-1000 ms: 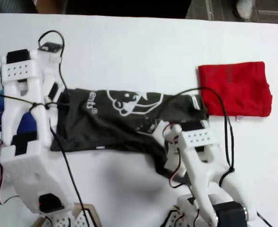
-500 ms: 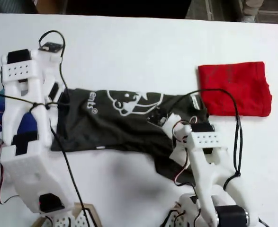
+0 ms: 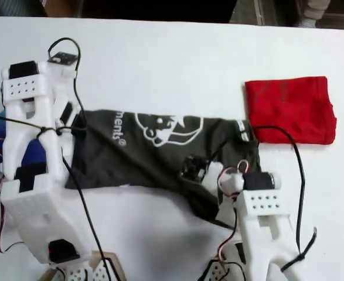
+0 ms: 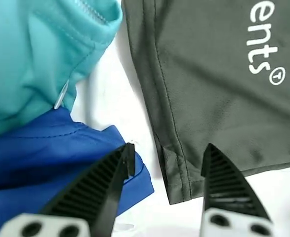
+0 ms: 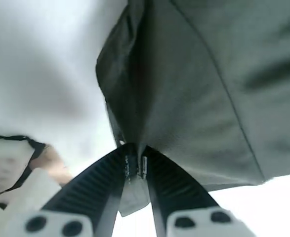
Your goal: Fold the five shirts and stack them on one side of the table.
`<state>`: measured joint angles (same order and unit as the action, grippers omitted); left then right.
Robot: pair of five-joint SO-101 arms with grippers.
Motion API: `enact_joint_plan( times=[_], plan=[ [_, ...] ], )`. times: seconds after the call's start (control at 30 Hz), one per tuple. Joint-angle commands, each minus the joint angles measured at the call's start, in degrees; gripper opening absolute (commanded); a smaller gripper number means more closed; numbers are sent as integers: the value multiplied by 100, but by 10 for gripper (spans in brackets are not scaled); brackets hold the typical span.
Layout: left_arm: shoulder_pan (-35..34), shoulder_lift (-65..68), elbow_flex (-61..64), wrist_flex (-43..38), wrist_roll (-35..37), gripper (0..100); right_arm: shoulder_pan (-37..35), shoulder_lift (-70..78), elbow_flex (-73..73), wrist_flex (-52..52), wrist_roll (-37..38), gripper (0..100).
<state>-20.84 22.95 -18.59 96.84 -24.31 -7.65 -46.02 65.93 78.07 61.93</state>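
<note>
A dark grey shirt (image 3: 154,152) with white print lies stretched across the middle of the white table (image 3: 177,58). My right gripper (image 5: 135,167) is shut on the dark grey shirt (image 5: 199,98), pinching a fold of its lower edge; in the high view that arm (image 3: 259,205) stands at the shirt's near right part. My left gripper (image 4: 167,160) is open just above the shirt's hemmed corner (image 4: 177,170), one finger over the grey cloth, the other over a blue shirt (image 4: 46,153). A folded red shirt (image 3: 290,109) lies at the right.
A teal garment (image 4: 41,54) and the blue shirt are bunched beside the grey shirt's left end. The blue cloth (image 3: 34,153) peeks out behind the left arm (image 3: 31,158). Cables hang from both arms. Bare table lies at the back.
The right arm has pulled back toward the near edge, dragging the grey shirt's right part with it; the shirt has shifted a little rightward and lies flatter. The left arm has stayed still.
</note>
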Motion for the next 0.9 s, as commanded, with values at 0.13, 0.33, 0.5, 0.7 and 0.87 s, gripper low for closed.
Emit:
enact_joint_plan(
  times=[0.13,0.33,0.5,0.7,0.87],
  plan=[
    [-35,-360,13,-18,0,242,66,-207,352,-769,-97,62],
    [-35,-360,22,-18,0,242,-154,-251,-35,-453,-624,257],
    [-35,-360,22,-18,0,242,-1262,-207,-88,13,-607,211],
    [-35,-360,22,-18,0,242,-1684,-189,246,-391,-712,212],
    [-35,-360,22,-18,0,242,-1288,-189,624,-848,-712,248]
  ],
)
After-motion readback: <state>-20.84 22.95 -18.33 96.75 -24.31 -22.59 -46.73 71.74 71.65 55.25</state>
